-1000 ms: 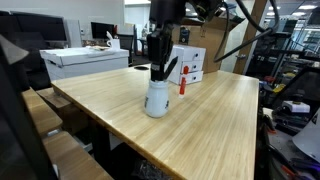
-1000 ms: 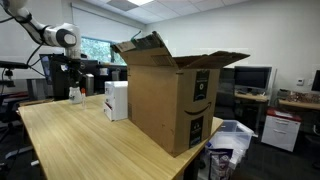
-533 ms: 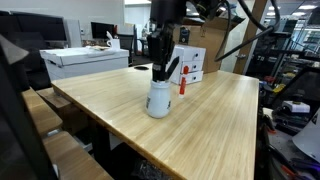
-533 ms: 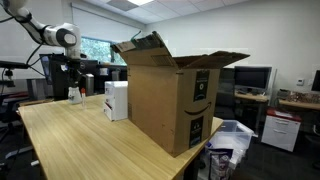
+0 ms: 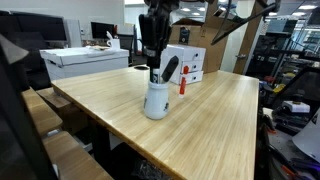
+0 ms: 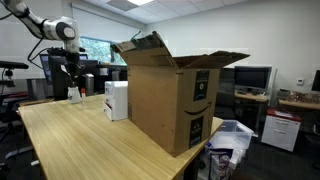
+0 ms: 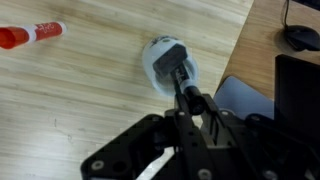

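A white cup [image 5: 157,100] stands on the wooden table [image 5: 200,130], also seen from above in the wrist view as the cup [image 7: 153,68]. A flat, dark grey thing [image 7: 170,52] leans out of it to one side [image 5: 168,68]. My gripper [image 5: 152,62] hangs straight above the cup and is shut on a thin black pen [image 7: 181,82], whose lower end still reaches into the cup's mouth. In an exterior view the gripper [image 6: 70,68] is small, at the table's far end.
A red marker [image 5: 182,86] stands upright on the table beside the cup, also visible as the red marker [image 7: 30,36]. White boxes [image 5: 190,62] stand behind it. A large open cardboard box [image 6: 170,95] and a small white box [image 6: 116,100] occupy the table's other end.
The gripper has risen above the cup, drawing the thin black pen upward with it. The cup and the leaning grey thing have stayed in place.
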Controlling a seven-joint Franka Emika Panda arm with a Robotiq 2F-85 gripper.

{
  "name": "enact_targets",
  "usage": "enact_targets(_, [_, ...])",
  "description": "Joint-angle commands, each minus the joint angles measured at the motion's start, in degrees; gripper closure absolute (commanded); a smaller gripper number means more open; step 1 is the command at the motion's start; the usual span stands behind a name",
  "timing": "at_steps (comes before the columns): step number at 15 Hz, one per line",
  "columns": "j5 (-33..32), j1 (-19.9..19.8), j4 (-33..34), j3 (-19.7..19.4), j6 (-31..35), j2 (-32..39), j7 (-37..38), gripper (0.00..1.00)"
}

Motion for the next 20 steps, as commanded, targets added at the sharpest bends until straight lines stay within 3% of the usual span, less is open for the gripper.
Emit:
enact_targets(1, [-2.34,0.76,3.0,0.11,-2.67,-0.11,2.52,0.93])
enact_targets(20, [-11.62,1.23,12.34,-1.01,-9.17,-1.32,10.67,0.93])
